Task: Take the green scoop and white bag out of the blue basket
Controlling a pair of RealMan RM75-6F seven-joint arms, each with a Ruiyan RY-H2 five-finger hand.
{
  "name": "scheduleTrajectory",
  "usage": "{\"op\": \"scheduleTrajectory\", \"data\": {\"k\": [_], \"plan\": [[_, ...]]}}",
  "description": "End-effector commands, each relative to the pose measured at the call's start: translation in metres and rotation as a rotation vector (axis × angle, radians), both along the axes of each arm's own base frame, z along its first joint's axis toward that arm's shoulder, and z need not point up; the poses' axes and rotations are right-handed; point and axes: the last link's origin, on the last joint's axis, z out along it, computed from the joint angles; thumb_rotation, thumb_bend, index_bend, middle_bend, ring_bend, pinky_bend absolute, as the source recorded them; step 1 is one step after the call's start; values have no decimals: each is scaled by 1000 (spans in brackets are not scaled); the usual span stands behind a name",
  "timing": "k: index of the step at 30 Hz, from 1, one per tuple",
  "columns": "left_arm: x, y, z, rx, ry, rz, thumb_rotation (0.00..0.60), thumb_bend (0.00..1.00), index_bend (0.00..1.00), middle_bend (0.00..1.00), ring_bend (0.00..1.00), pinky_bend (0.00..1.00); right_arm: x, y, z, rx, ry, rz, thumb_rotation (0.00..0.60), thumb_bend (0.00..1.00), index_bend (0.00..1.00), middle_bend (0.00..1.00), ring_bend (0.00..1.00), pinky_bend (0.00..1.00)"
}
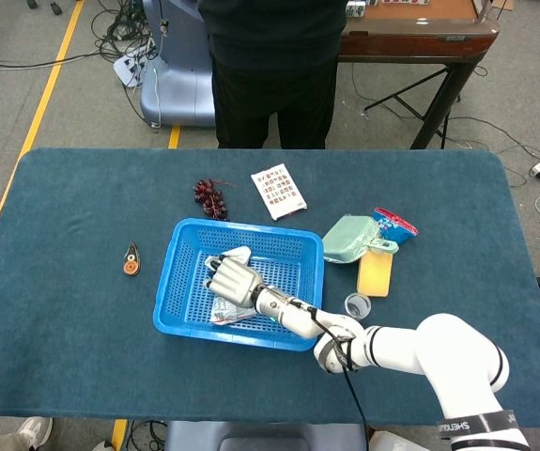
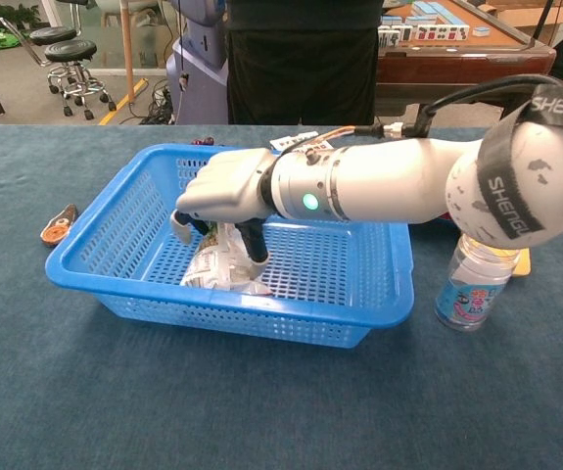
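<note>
Chest view: right hand (image 2: 224,191) seen low inside blue basket (image 2: 359,294), fingers curled down around white bag (image 2: 224,269); firm hold cannot be told. Green scoop (image 1: 349,239) seen outside basket, on table.

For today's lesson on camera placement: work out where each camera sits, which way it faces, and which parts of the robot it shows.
Head view: high up, looking steeply down on the table; shows the right arm and right hand.
Chest view: low, looking forward across the table; shows the right hand close up.
Both show the blue basket and white bag.
</note>
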Motion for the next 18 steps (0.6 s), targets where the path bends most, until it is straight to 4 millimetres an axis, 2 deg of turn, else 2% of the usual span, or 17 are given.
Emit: {"op": "scheduleTrajectory", "data": {"k": [1,4,9,14,18], "plan": [[-1,-1,0,2,-1,2,600,149,189,143,153,156,0,-2,-1,-16,-27,-4,600,223,516,487,383,479],[-2,-1,0,4,-4,5,600,149,189,143,152,156,-2,-2,1,-27,-62,-4,600,292,609,550,472,590],[-2,-1,-1,4,-6,2,600,149,189,143,152,156,3,-6,17,-33,-159,-15,600,349,655,585,547,685],[-2,-1,2,13,-7,-3,600,149,189,143,152,156,13,-11,54,-51,-292,-17,600,350,658,588,562,705],[1,0,2,13,-10,-13,600,148,189,143,152,157,16,-14,92,-80,-403,-29,600,350,658,591,568,708]]}}
